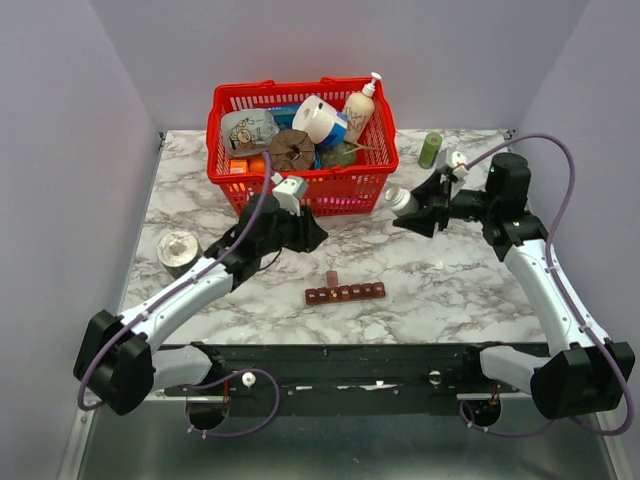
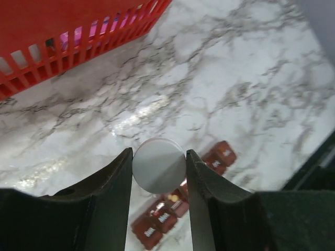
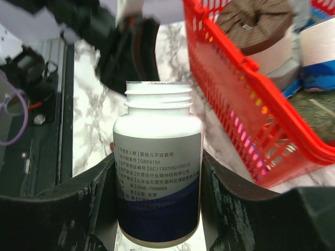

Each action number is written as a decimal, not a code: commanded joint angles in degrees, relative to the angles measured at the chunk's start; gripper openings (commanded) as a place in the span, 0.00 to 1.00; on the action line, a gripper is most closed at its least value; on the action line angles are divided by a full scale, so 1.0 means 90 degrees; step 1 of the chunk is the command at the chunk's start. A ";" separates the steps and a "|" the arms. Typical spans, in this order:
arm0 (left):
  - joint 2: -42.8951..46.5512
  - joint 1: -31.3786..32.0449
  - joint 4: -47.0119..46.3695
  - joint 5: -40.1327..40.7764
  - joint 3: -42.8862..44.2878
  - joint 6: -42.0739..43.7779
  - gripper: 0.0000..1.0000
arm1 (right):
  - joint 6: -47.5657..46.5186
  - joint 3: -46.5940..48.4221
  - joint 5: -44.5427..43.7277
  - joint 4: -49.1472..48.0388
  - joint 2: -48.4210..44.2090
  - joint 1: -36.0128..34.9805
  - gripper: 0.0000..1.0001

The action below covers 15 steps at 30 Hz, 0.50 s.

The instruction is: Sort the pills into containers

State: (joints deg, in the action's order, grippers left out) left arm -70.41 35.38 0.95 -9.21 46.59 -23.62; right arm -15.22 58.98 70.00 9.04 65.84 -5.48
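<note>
My left tool point(image 2: 159, 157) is clenched on the white cap point(image 2: 158, 171). My right tool point(image 3: 157, 180) grasps the uncapped bottle point(image 3: 157, 151). The containers point(image 1: 345, 293) lie mid-worktop point(image 1: 450, 285), near side. I judge the opening done and the sorting already begun.

The dark red pill organizer strip point(image 1: 346, 293) lies on the marble table point(image 1: 470, 290), one lid raised. The right gripper point(image 1: 409, 207) holds a white bottle point(image 1: 400, 199) beside the red basket point(image 1: 340, 190).
</note>
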 commanded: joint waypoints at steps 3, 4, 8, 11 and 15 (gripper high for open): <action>0.0850 -0.0746 -0.1370 -0.2811 -0.0391 -0.2558 0.22 | -0.1872 -0.0127 -0.1077 0.1212 0.0096 -0.1039 0.13; 0.0880 -0.0834 -0.1617 -0.2940 -0.0440 -0.2852 0.22 | -0.1892 -0.0157 -0.1243 0.1222 0.0135 -0.1168 0.13; 0.0842 -0.0884 -0.2954 -0.3283 -0.0703 -0.4383 0.22 | -0.1805 -0.0118 -0.1722 0.1213 0.0359 -0.1666 0.13; 0.0646 -0.0884 -0.4136 -0.3400 -0.0859 -0.5089 0.22 | -0.1571 -0.0021 -0.2082 0.1145 0.0545 -0.1901 0.13; 0.0354 -0.0874 -0.5134 -0.3391 -0.0938 -0.5919 0.22 | -0.1327 0.0097 -0.2377 0.1115 0.0731 -0.2125 0.13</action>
State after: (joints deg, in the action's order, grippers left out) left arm -65.17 27.70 -29.50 -36.29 39.05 -64.27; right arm -28.36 58.22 53.89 19.07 71.07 -23.03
